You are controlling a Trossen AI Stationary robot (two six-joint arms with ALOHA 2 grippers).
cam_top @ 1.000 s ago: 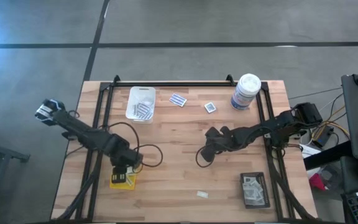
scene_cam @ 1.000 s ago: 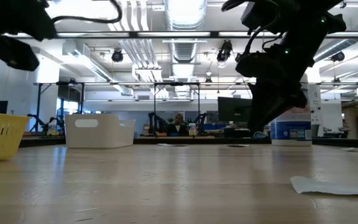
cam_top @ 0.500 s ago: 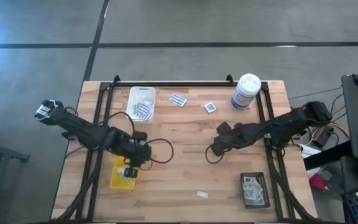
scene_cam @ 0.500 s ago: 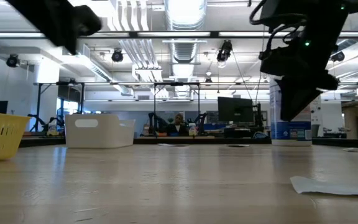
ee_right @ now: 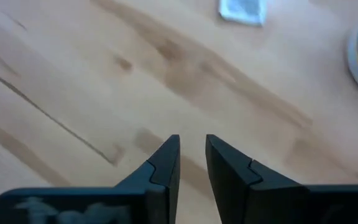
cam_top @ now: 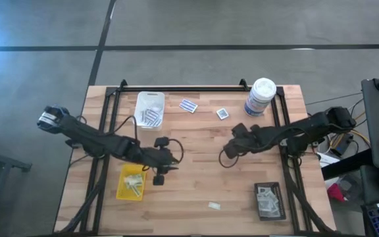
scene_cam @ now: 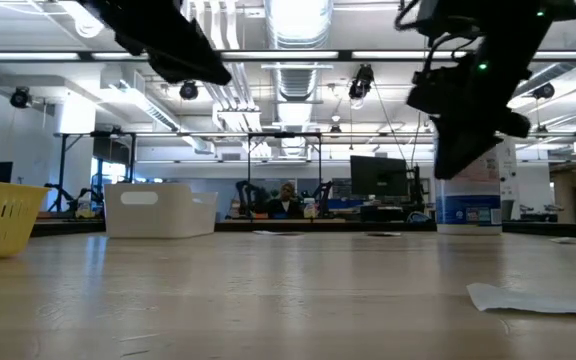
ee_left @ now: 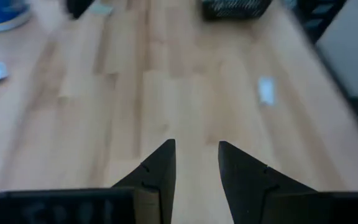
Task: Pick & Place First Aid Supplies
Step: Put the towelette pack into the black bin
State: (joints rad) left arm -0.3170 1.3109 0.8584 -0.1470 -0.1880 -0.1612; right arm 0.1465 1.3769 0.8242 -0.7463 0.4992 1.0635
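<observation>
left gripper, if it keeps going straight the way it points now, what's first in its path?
Mostly bare table. The left gripper, open and empty, points across the wood toward the black tray at the far side. The small pale packet lies off to one side of that line, so the tray looks first, though depth is unclear.

Two dark jointed arms trailing black cables.

A pale wooden tabletop [cam_top: 189, 184] with a black frame along its edges carried everything. On it stood a white tray [cam_top: 149, 108] at the back left, a yellow tray [cam_top: 131, 182] at the front left and a black tray [cam_top: 269, 201] at the front right. A white canister [cam_top: 260, 97] stood at the back right. Loose on the wood lay a blue-and-white striped packet [cam_top: 189, 105], a white square packet [cam_top: 223, 113] and a small pale strip [cam_top: 214, 206].
</observation>
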